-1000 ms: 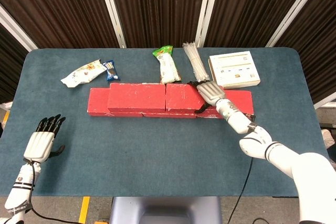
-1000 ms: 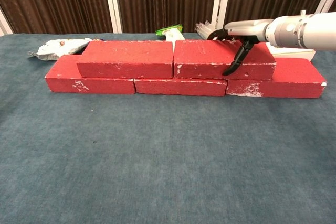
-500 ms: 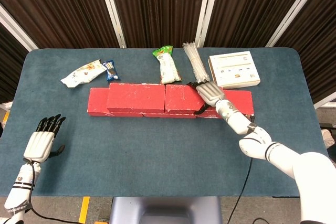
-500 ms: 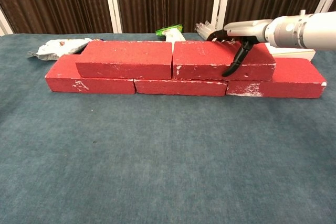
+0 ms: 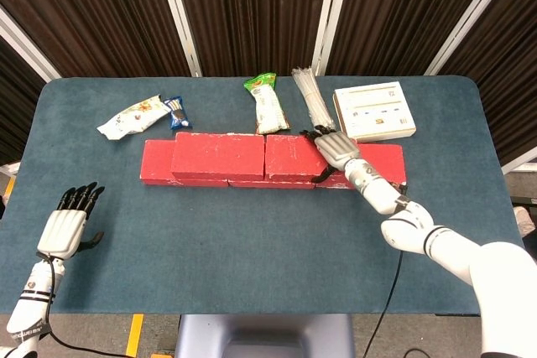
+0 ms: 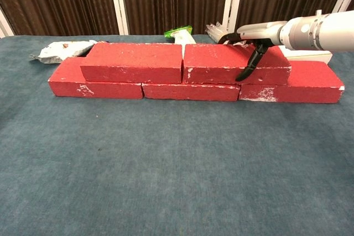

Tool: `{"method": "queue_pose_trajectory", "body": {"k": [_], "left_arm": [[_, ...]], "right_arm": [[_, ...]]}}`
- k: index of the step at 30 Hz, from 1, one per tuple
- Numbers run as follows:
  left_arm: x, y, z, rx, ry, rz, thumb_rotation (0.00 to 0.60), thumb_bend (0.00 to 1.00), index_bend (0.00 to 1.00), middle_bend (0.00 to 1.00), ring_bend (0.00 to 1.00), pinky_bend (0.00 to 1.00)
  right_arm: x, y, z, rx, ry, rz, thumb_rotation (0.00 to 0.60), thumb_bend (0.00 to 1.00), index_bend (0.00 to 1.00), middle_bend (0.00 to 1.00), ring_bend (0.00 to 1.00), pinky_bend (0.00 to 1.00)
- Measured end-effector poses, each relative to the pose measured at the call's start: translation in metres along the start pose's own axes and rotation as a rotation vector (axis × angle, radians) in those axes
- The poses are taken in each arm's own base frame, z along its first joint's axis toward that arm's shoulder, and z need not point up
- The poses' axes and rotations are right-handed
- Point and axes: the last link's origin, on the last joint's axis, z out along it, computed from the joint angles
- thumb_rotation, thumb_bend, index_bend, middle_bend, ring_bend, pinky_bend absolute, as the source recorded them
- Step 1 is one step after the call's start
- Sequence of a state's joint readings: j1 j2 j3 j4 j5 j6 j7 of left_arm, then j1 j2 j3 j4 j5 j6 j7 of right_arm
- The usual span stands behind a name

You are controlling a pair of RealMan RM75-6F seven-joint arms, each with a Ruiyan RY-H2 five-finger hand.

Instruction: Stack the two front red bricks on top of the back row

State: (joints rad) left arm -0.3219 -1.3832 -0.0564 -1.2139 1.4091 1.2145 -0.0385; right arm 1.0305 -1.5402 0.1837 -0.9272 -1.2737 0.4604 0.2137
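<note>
White hands (image 5: 336,147); black fingertips

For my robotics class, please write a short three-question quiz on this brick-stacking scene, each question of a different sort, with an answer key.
1. True or false: both upper bricks lie on the bottom row of bricks.
2. Multiple choice: which hand is on a brick? A) left hand B) right hand C) both
3. Fill in: the white box lies on the table behind the ____ end of the brick row, seen from the head view.

Key
1. True: the upper left brick and upper right brick sit side by side on the row.
2. B: it is letting go of the upper right brick; the left hand hovers apart, fingers spread.
3. right
</note>
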Motion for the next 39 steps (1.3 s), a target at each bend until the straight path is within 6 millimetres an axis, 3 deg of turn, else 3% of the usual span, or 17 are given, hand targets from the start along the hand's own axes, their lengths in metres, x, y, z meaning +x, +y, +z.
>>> {"method": "queue_pose_trajectory", "body": {"k": [5,14,32,39], "left_arm": [[0.0,0.0,0.0,0.0,0.0,-0.002,0.6,0.3,0.0,0.0,0.0,0.04],[0.001,0.0,0.0,-0.001,0.004,-0.008,0.6,0.3,0.0,0.0,0.0,0.04],[0.004,0.001,-0.002,-0.01,0.016,-0.014,0.6,0.3,0.0,0.0,0.0,0.04],[0.007,0.004,-0.006,-0.024,0.035,-0.015,0.6,0.3,0.0,0.0,0.0,0.04]], "right_arm": [[-0.001,-0.002,-0.001,0.004,-0.002,0.004,0.6,0.21,0.0,0.17,0.06,0.24],[0.001,-0.003,-0.002,0.001,-0.001,-0.002,0.6,0.12,0.0,0.16,0.05,0.24],[0.005,-0.006,-0.012,-0.004,0.004,-0.017,0.585,0.08,0.0,0.14,0.04,0.21],[0.009,-0.001,-0.027,-0.011,0.024,-0.006,0.54,0.05,0.0,0.01,0.0,0.09]]}}
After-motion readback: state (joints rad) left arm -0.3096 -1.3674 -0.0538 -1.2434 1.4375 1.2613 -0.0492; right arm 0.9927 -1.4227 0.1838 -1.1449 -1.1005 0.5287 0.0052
